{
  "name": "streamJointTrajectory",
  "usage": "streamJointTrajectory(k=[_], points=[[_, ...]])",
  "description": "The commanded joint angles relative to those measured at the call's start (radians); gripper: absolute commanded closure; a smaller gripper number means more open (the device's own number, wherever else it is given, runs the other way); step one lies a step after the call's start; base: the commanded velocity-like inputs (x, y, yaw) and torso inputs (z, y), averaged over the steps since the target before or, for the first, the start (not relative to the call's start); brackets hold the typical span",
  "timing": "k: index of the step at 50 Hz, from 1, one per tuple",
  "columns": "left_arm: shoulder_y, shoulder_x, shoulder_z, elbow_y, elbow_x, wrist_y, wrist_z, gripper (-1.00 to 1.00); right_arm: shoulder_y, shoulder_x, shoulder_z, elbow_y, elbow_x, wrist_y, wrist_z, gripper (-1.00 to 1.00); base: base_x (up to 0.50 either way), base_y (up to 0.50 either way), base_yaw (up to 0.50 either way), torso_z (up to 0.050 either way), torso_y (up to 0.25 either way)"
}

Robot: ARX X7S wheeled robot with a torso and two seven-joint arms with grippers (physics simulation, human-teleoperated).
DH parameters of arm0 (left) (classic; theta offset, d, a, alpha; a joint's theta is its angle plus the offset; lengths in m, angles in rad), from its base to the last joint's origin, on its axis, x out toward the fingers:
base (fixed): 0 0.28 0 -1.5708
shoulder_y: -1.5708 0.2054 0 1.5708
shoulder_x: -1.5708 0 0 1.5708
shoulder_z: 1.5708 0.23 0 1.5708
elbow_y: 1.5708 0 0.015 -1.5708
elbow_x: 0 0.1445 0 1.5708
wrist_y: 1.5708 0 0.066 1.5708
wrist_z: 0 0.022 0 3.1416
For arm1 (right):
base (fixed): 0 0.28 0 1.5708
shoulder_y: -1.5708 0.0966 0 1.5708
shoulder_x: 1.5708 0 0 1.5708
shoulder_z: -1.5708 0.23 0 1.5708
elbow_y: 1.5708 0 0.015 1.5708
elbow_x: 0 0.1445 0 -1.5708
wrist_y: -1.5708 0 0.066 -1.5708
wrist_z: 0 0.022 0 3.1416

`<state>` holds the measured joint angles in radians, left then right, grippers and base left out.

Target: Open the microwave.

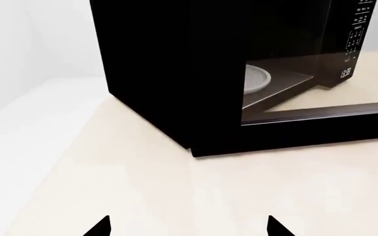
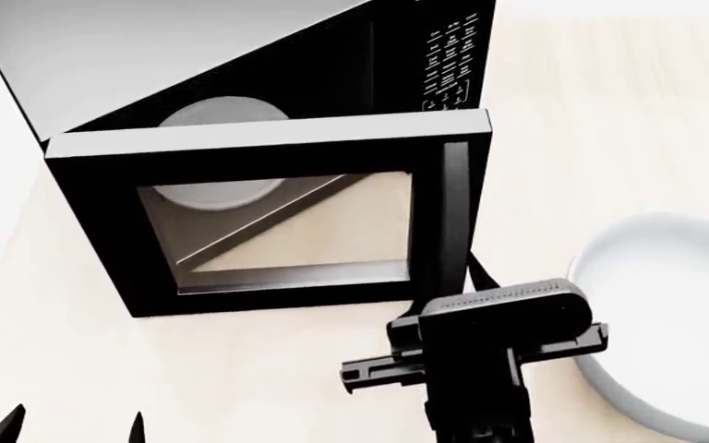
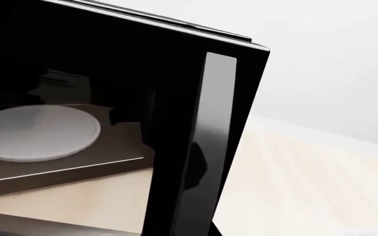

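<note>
Nearest the head camera is the right arm's dark wrist block, and beyond it the right fingers (image 2: pixel 463 277) reach toward the handle (image 2: pixel 454 217), the upright bar on the free edge of the door (image 2: pixel 269 221). A thin black finger seems to run up beside the foot of that bar, but the wrist block covers the tips, and the right wrist view shows mostly the glossy handle strip (image 3: pixel 208 142) and the door's dark frame at close range, so I cannot tell how wide those fingers stand or whether they grip the handle or only sit against it. The microwave (image 2: pixel 207 65) stands on the pale tabletop (image 2: pixel 269 369) straight ahead of the robot, toward its left, with the door already swung well out from the body; the white turntable (image 2: pixel 219 189) shows through the glass and over the door's top edge, and the button panel (image 2: pixel 450 55) lies uncovered behind. The left fingers (image 1: pixel 189 227) hang spread and empty over bare tabletop, well short of the microwave's hinge-side corner. A white bowl (image 2: pixel 668 323) rests to the right of the right arm. The handle's long axis is vertical and it lies just ahead of the right fingers, so the right arm is much the nearer one; by my reading, any further opening means carrying that edge in an arc toward the robot's left, about the hinge.
</note>
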<state>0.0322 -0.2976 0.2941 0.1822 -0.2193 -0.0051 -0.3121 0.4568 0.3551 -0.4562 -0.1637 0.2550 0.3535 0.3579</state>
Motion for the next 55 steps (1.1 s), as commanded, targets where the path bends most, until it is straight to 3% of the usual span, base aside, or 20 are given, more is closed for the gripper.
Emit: streamJointTrajectory(k=[1, 3, 4, 43, 55], points=[[0.0, -0.004, -0.001, 0.003, -0.006, 0.001, -0.004, -1.0, -0.001, -0.031, -0.064, -0.035, 0.091, -0.05, -0.088, 1.0, 0.0, 0.0, 0.0, 0.0, 0.0], [0.0, -0.004, 0.0, 0.003, -0.006, 0.002, -0.004, -1.0, 0.002, -0.03, -0.067, -0.031, 0.094, -0.045, -0.092, 1.0, 0.0, 0.0, 0.0, 0.0, 0.0], [-0.001, -0.004, 0.002, 0.002, -0.005, 0.002, -0.005, -1.0, 0.001, -0.028, -0.069, -0.033, 0.09, -0.038, -0.086, -1.0, 0.0, 0.0, 0.0, 0.0, 0.0], [-0.002, -0.013, 0.012, 0.009, -0.013, 0.002, -0.016, -1.0, -0.077, 0.068, 0.077, -0.14, 0.19, -0.06, -0.039, -1.0, 0.0, 0.0, 0.0, 0.0, 0.001], [-0.003, -0.015, 0.019, 0.007, -0.014, 0.003, -0.017, -1.0, -0.132, 0.145, 0.094, -0.409, 0.258, 0.065, 0.031, -1.0, 0.0, 0.0, 0.0, 0.0, 0.0]])
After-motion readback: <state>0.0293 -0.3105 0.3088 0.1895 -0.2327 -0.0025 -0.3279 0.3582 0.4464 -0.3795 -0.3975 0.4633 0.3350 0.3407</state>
